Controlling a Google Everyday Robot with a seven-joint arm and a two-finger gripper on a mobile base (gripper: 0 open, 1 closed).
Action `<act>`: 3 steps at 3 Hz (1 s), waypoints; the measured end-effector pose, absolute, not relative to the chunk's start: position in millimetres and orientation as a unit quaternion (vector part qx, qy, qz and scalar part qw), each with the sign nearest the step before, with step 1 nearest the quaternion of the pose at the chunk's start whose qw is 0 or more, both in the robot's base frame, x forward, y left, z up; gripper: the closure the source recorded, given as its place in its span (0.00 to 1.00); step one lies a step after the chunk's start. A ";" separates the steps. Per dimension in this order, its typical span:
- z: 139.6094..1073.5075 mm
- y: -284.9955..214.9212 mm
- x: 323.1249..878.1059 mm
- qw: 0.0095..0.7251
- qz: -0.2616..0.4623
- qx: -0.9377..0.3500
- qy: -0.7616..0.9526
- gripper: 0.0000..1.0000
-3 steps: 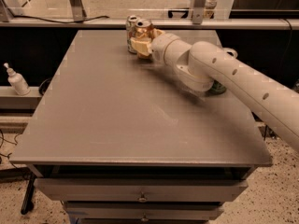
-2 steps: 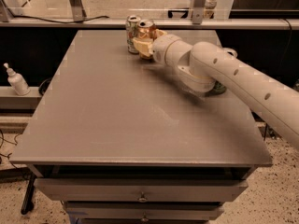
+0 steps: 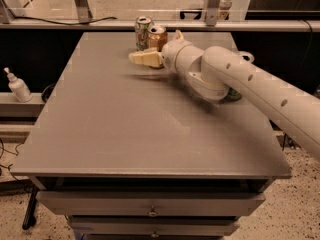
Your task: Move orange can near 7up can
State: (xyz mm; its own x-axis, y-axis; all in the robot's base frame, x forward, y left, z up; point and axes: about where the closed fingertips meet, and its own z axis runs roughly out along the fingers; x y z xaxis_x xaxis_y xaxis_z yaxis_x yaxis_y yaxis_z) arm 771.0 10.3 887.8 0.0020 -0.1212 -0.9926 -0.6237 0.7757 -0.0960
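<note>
The orange can (image 3: 157, 37) stands upright at the far edge of the grey table (image 3: 125, 134), touching or nearly touching the 7up can (image 3: 142, 30) on its left. My gripper (image 3: 161, 47) is right at the orange can and open. One pale finger (image 3: 145, 59) lies in front of the can, and the other fingertip (image 3: 177, 35) shows to its right. The can stands on the table between the spread fingers. The white arm reaches in from the right.
A green object (image 3: 233, 95) lies on the table's right side, mostly hidden behind the arm. A white pump bottle (image 3: 17, 85) stands on a ledge to the left of the table. A rail runs behind the table's far edge. Drawers are below the front edge.
The fingers have spread away from the orange can, which now stands free beside the 7up can. The arm has shifted slightly.
</note>
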 end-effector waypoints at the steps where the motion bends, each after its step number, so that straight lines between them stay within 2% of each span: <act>1: 894.4 6.3 765.7 0.653 0.188 -0.279 0.678 0.00; 3: 923.9 -39.6 730.3 0.659 0.148 -0.299 0.674 0.00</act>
State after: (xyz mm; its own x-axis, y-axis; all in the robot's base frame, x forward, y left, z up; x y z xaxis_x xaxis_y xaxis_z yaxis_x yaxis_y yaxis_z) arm 730.3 -39.6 923.9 0.0481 -0.2074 -0.9771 -0.5985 0.7772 -0.1944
